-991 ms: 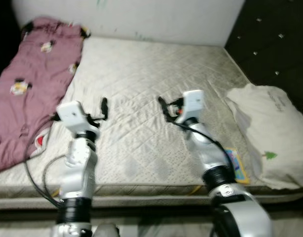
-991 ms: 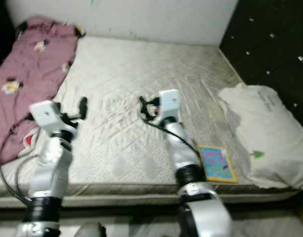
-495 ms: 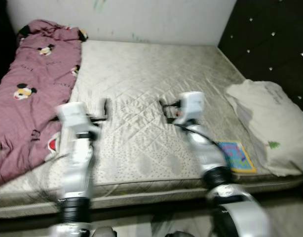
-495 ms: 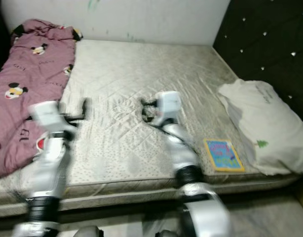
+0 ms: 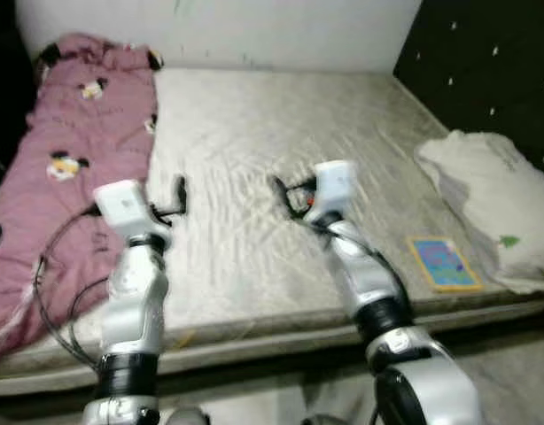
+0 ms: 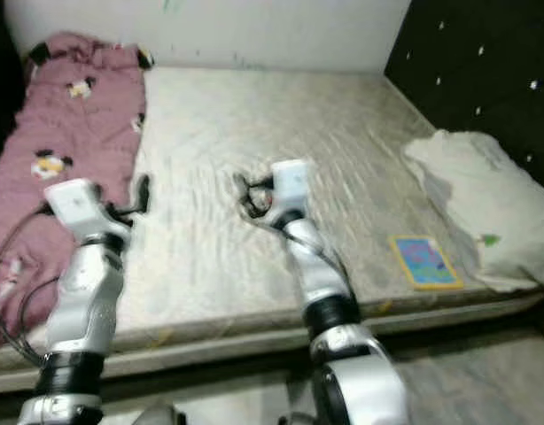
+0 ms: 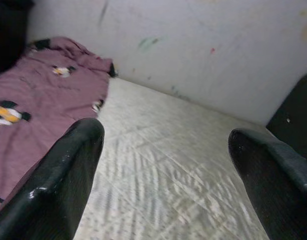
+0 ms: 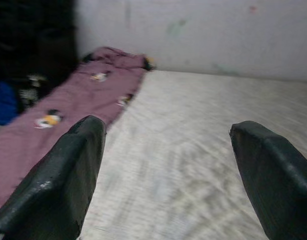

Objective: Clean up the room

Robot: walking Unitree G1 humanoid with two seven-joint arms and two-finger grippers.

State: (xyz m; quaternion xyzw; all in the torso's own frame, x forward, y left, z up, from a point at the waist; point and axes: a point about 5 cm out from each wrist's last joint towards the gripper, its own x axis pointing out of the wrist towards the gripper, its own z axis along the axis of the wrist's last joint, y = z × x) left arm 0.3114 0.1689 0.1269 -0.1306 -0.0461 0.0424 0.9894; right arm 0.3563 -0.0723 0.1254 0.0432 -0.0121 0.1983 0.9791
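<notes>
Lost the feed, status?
Left claw and right claw open, empty, over mattress. Pink blanket left, book and pillow right. Nothing blocking.

A bare quilted mattress (image 5: 254, 177) sits against a white wall (image 5: 254, 31) with faint marks, a black studded headboard (image 5: 493, 71) on its right and grey floor (image 5: 511, 363) below.

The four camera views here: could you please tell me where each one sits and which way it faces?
Left eye view: on the head, looking down at the mattress, both arms reaching out.
Right eye view: same head, same scene with the book and pillow.
Left wrist view: along the open left gripper toward the wall.
Right wrist view: along the open right gripper.
Both wrist views share the pink blanket.
</notes>
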